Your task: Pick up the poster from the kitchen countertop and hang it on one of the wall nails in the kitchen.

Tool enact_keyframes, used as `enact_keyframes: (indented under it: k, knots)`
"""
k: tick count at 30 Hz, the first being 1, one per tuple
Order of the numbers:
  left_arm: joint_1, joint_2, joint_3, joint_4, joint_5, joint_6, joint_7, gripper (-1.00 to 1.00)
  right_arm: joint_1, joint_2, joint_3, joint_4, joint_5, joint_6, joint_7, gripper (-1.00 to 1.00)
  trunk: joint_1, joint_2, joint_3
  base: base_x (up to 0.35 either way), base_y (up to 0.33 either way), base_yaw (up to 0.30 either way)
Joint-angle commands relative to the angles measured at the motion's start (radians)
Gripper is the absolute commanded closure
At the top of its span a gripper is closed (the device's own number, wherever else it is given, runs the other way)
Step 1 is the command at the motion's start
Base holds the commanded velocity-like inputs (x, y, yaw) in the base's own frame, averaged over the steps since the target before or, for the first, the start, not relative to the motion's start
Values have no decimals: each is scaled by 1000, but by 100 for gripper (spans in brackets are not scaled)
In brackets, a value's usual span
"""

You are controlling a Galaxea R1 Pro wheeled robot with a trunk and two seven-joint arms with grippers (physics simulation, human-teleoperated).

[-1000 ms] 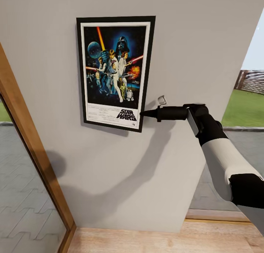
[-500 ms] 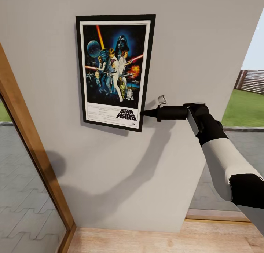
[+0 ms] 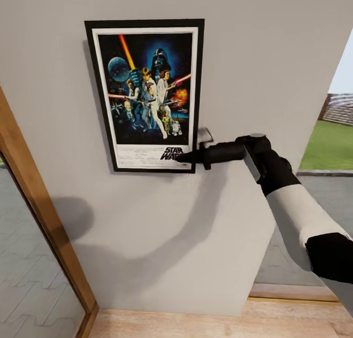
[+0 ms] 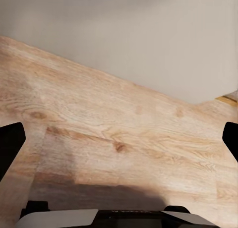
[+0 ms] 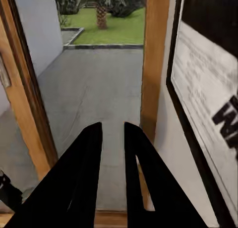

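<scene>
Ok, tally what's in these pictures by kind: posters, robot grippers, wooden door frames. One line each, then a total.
Posters: 1, the poster against the wall.
Grippers: 2, the right gripper at the poster's lower right corner, and the left gripper over the wooden floor.
Wooden door frames: 1, the door frame left of the poster.
Total: 4.

Right arm outstretched, right gripper (image 3: 182, 157) nearly closed

"STAR WARS" logo, poster (image 3: 146, 94) bottom strip
</scene>
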Motion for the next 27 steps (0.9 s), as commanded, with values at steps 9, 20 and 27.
enact_keyframes:
  k: [9, 20, 27]
  knots:
    - [-1, 1, -5, 1, 10, -1, -5, -100, -2, -3, -149, 79, 48, 64, -126, -100, 1, -3, -2, 22, -8, 0]
    - [-1, 1, -4, 1, 10, -2, -4, -100, -2, -2, -148, 53, 47, 93, -127, -100, 1, -3, -2, -70, 0, 0]
    - [-1, 1, -3, 1, 10, -1, -5, -100, 7, -2, -148, 48, 47, 93, -126, -100, 1, -3, -2, -126, 0, 0]
